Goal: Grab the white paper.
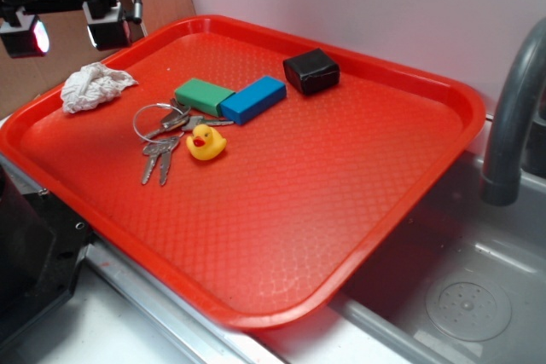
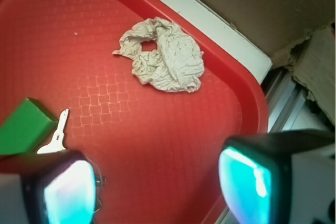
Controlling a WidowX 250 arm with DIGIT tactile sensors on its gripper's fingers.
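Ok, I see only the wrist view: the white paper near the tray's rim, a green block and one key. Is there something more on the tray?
Observer: Yes. A blue block lies against the green block, and a black box sits past it, apart from both.
Operator: And the key, is it alone?
Observer: No. It belongs to a bunch of keys on a ring, with a yellow duck beside them.
Operator: Is the gripper touching the white paper?
Observer: No. From the exterior view it hangs open above the paper, apart from it.
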